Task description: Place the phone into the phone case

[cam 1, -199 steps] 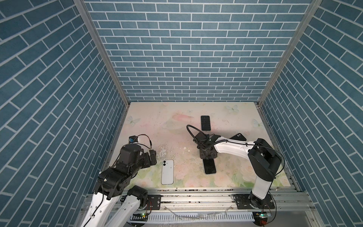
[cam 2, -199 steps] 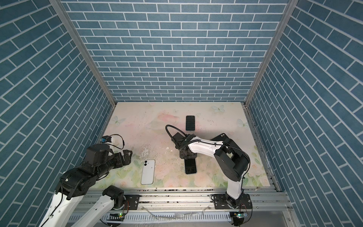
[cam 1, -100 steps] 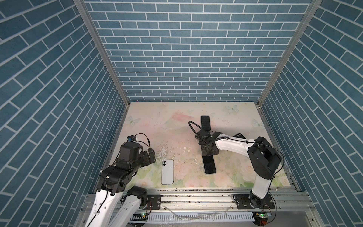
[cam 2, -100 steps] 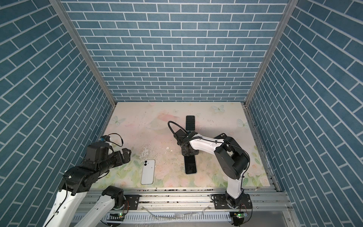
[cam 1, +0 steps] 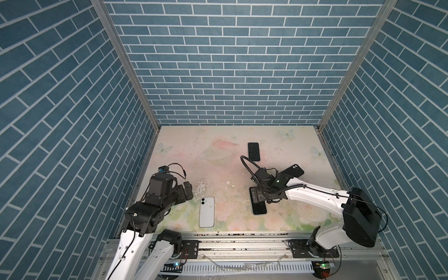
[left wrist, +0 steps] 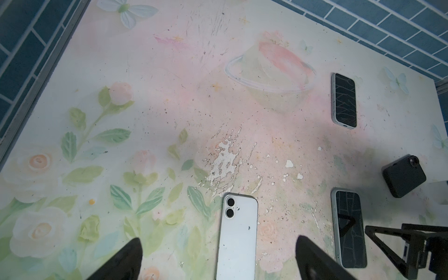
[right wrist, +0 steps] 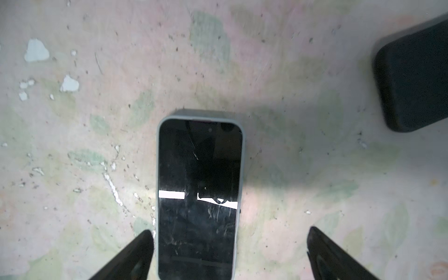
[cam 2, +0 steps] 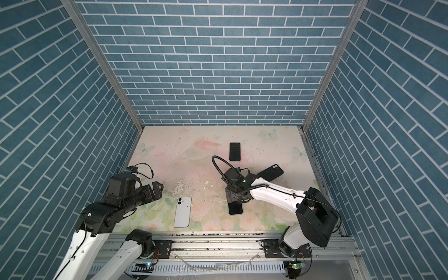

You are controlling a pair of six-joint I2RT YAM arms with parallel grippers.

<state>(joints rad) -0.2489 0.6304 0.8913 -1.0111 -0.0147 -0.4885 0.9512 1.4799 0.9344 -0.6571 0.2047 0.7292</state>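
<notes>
Currently right tool [right wrist: 230,231] is spread wide, gripping nothing, jaws straddling one end of the phone [right wrist: 198,189], which lies screen-up under it, apparently seated in the grey case [right wrist: 201,114] on the worktop [right wrist: 303,169]. Meanwhile left tool [left wrist: 217,238] likewise spread, empty, high above the worktop, to the left of a white phone [left wrist: 237,232]. Risk: one right finger [right wrist: 135,257] sits just beside the case edge; a skewed retreat could drag it or pop a corner loose. Corner seating can't be confirmed from here. No brand or text readable anywhere.
</notes>
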